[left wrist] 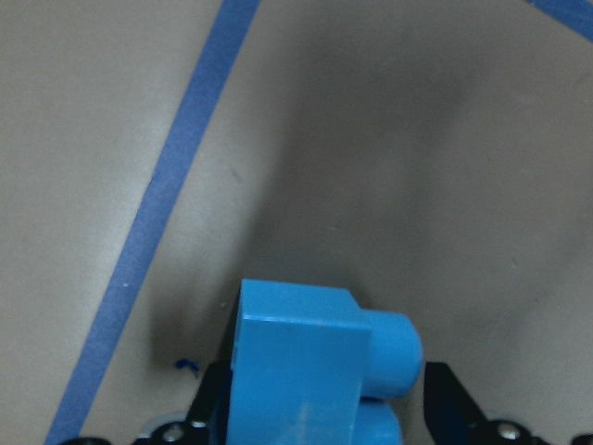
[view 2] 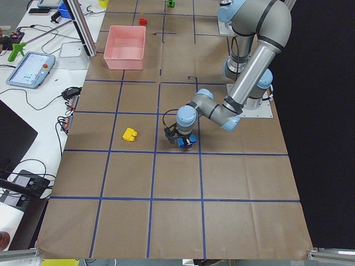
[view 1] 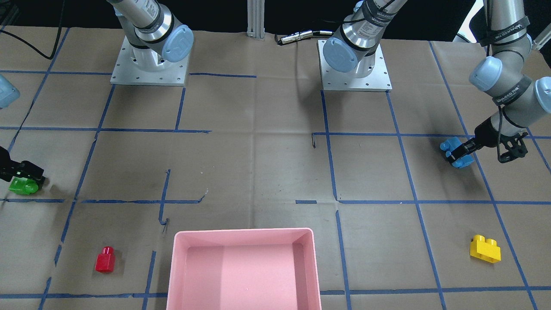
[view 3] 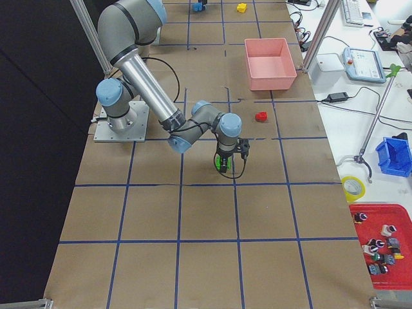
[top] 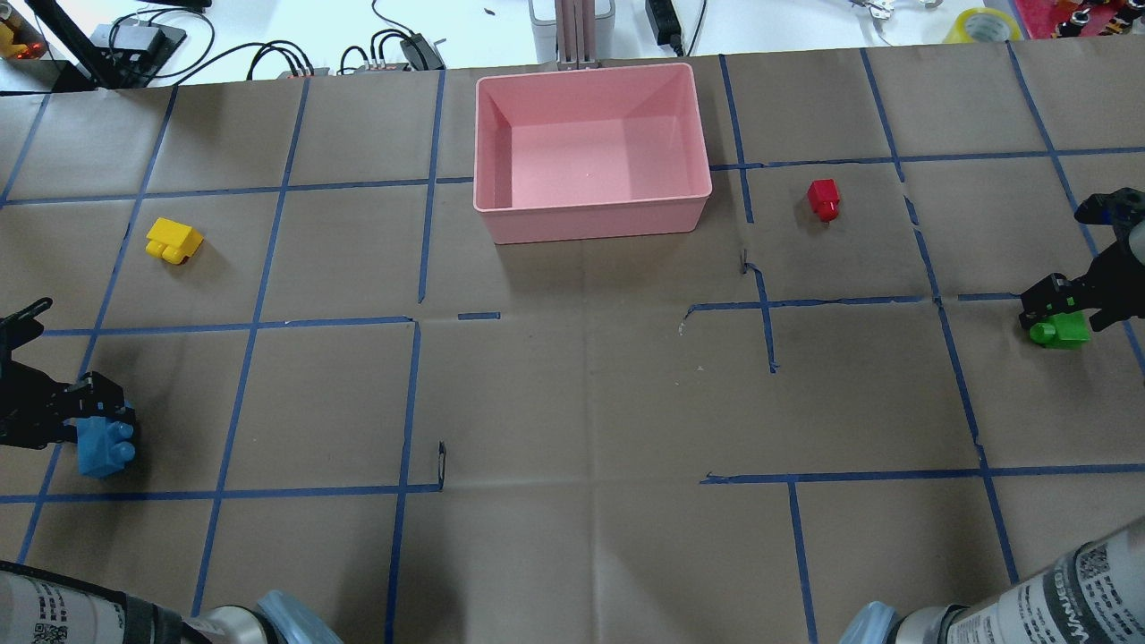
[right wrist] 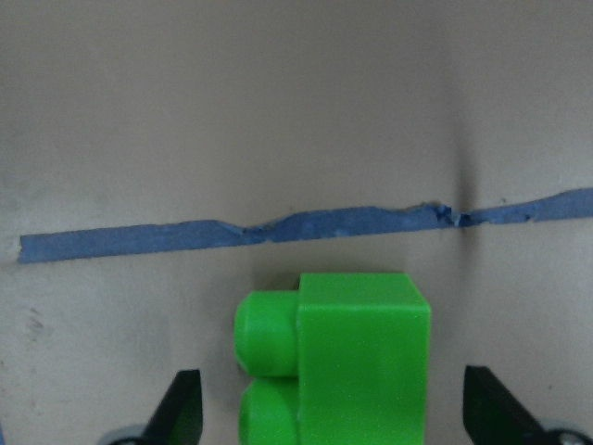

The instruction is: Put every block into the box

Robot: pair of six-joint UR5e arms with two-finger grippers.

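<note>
The blue block (left wrist: 315, 362) sits between the fingers of my left gripper (view 1: 457, 156), which is closing on it at the table's left side; it is not yet gripped. My right gripper (right wrist: 329, 413) is open around the green block (right wrist: 357, 362), with a gap showing on each side, and the block rests on the table (top: 1058, 331). The red block (top: 823, 198) lies right of the pink box (top: 590, 219). The yellow block (top: 173, 241) lies far to the box's left. The box holds nothing.
Brown paper with blue tape lines covers the table. The two arm bases (view 1: 148, 64) stand on metal plates at the robot's edge. Cables and gear (top: 385, 49) lie beyond the far edge, behind the box.
</note>
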